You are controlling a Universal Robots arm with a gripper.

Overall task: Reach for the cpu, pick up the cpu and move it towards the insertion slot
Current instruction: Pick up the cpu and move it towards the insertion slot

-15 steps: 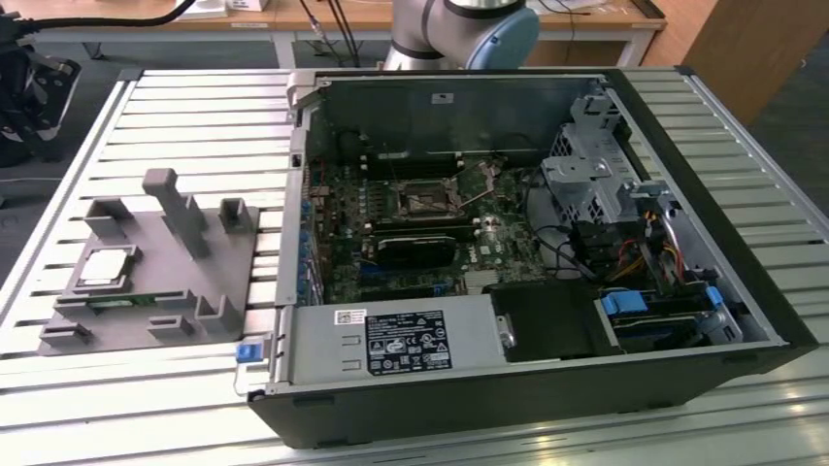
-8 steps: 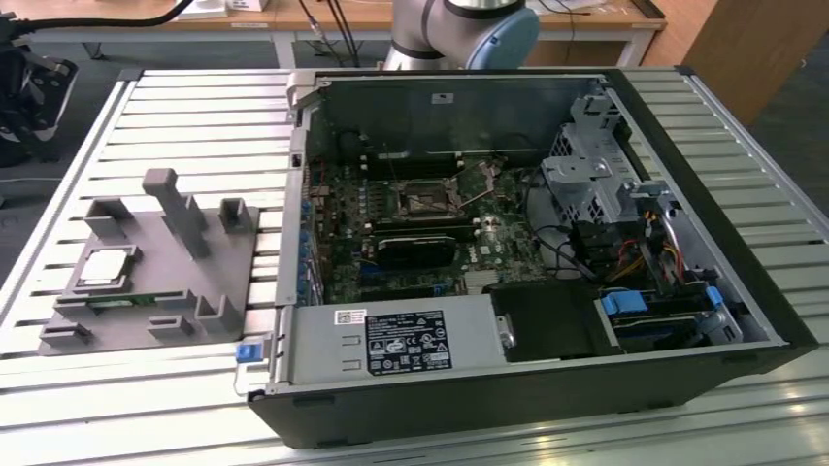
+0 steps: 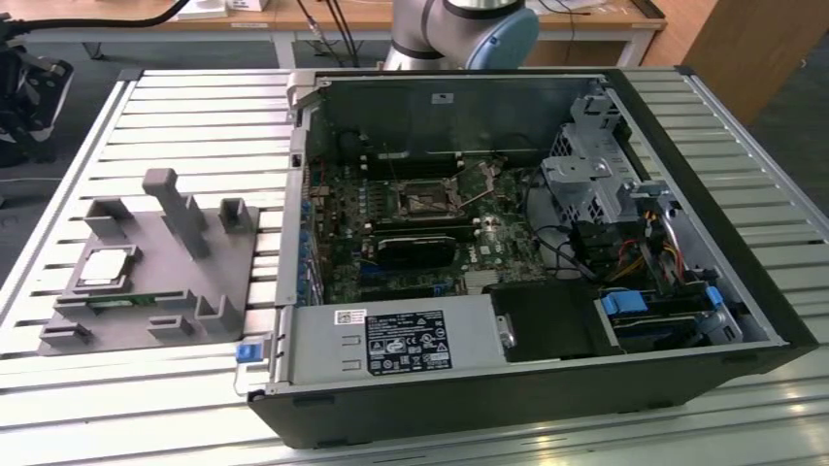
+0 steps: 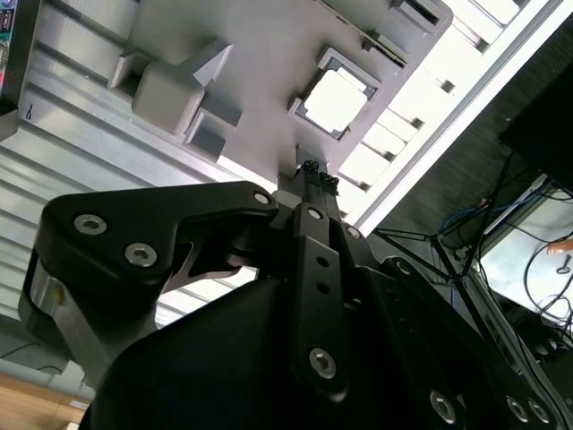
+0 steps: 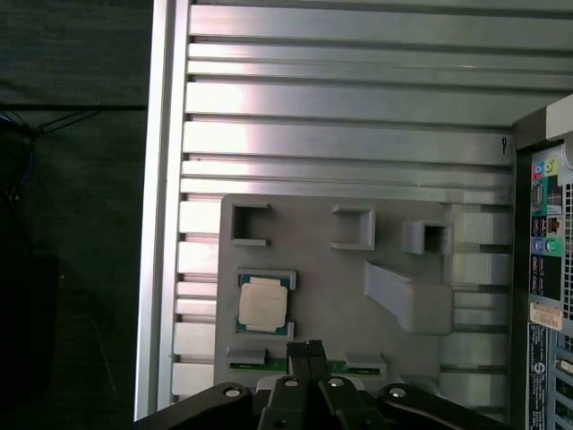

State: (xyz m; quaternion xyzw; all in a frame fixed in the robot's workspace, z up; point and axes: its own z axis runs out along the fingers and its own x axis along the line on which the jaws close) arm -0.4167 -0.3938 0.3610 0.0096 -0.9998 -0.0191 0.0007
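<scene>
Reach step, I judge: the cpu [image 3: 107,269] lies in its grey holder [image 3: 155,277] at the exterior view's left, the gripper [image 5: 309,346] hanging near it with jaws narrow and empty, needing to part before any grasp.

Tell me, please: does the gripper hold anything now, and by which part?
Nothing is held. The gripper is shut, with nothing between its fingertips. The cpu lies in its recess in the grey tray, apart from the gripper.

Grey tray [image 3: 169,279] beside open computer case [image 3: 518,403] — on slatted table [image 3: 194,116].
</scene>
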